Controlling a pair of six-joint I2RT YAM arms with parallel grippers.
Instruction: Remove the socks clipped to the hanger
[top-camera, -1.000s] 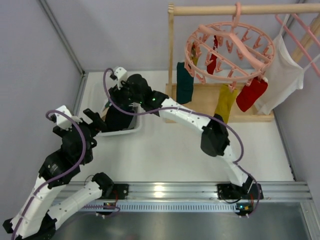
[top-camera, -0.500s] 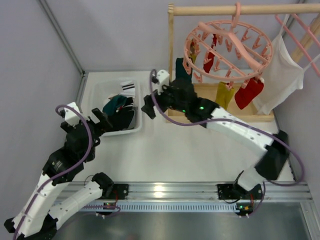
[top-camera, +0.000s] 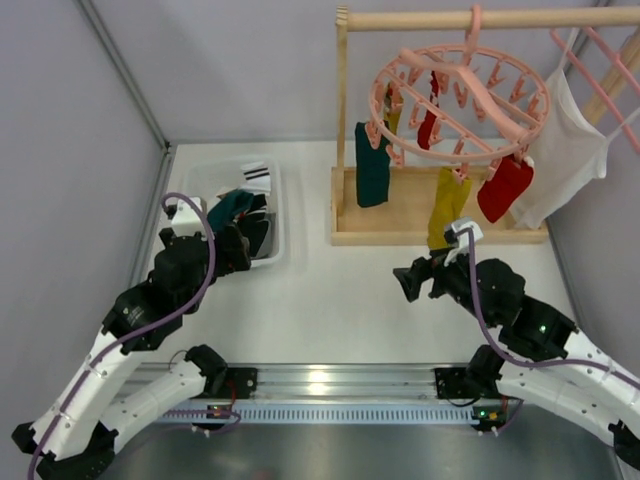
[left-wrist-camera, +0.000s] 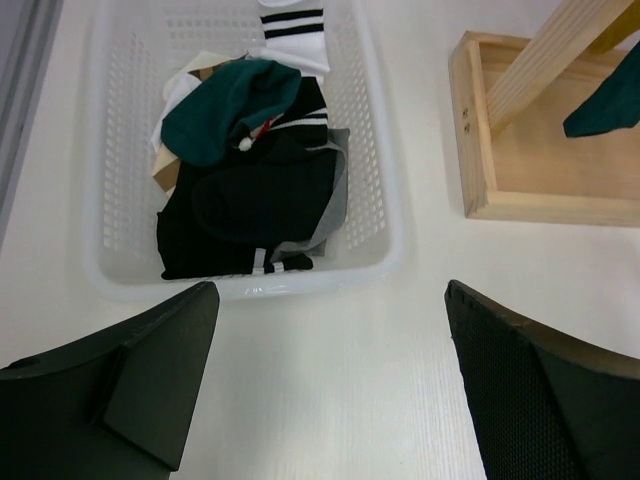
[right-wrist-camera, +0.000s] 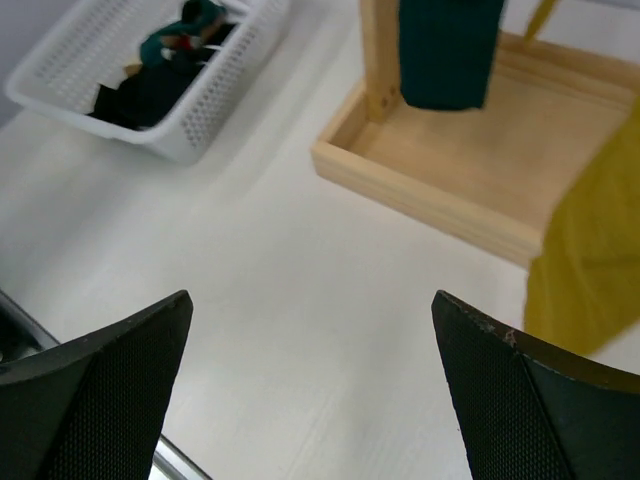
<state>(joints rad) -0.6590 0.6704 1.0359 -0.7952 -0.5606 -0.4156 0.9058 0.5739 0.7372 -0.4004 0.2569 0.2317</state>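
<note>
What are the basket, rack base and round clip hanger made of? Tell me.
The basket looks like white plastic, with moulded perforated walls. The rack base is pale wood, grain visible, seemingly unvarnished. The round clip hanger looks like smooth pink moulded plastic.

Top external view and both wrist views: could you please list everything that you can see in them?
round clip hanger: one, pink, hooked on the rack's rod
teal sock: one, clipped at the hanger's left
mustard socks: two seen, clipped, one front, one rear left
red socks: two seen, clipped, one right, one rear
wooden rack: one, tan, back right of table
white shirt: one, hanging at the rack's right end
basket: one, white, far left of table
laundry: pile, black, teal, one striped sock, in basket
table: one, white
left gripper: open, empty
right gripper: open, empty
</note>
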